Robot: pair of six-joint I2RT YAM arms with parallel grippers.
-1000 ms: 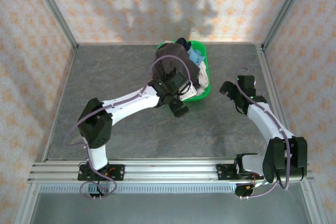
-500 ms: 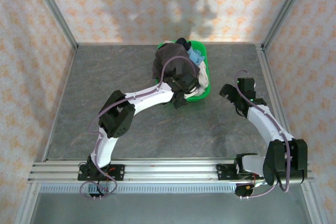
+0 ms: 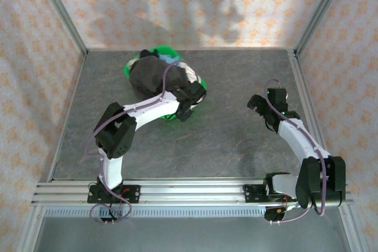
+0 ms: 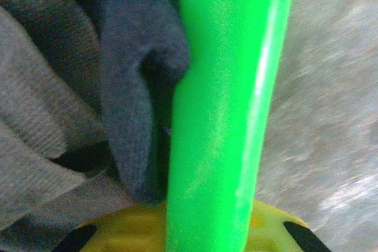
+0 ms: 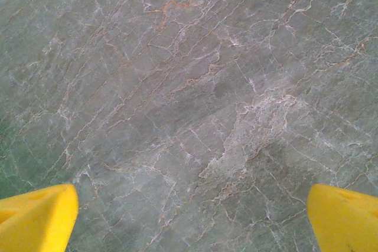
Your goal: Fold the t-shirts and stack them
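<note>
T-shirts [image 3: 150,75] in the basket [image 3: 127,68], far middle of the table [image 3: 224,146]; left end effector [image 3: 188,105] at its near rim.

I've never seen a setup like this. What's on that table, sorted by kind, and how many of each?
Robot arms: 2, the left arm and the right arm.
Baskets: 1, a green basket.
Shirts: at least 2 showing in the basket, a brown-grey shirt and a navy shirt; the heap may hide more.
Total: at least 5.

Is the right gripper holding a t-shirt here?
No: in the right wrist view the right gripper stands wide open over the bare table, no cloth between its fingers.
</note>
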